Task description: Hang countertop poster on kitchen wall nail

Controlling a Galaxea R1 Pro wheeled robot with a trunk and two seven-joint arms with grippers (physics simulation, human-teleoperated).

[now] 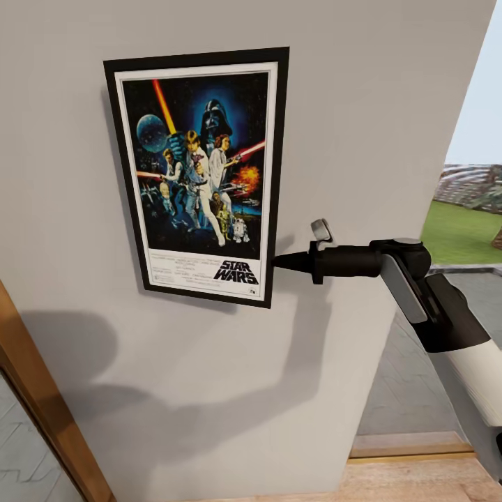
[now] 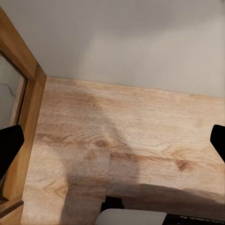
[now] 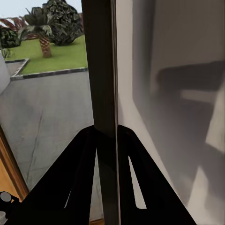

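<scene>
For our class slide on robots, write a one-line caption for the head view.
The right pincer grips the framed poster by its lower right edge against the grey wall.

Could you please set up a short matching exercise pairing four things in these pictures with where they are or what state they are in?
Things:
1. poster
2. right hand
3. left hand
4. wooden floor

Places or states:
A. fingers spread wide, holding nothing
B. flat against the grey wall, slightly tilted
C. below the left hand, meeting the wall
D. closed on the poster's lower right edge

Pairs: 1-B, 2-D, 3-A, 4-C
</scene>
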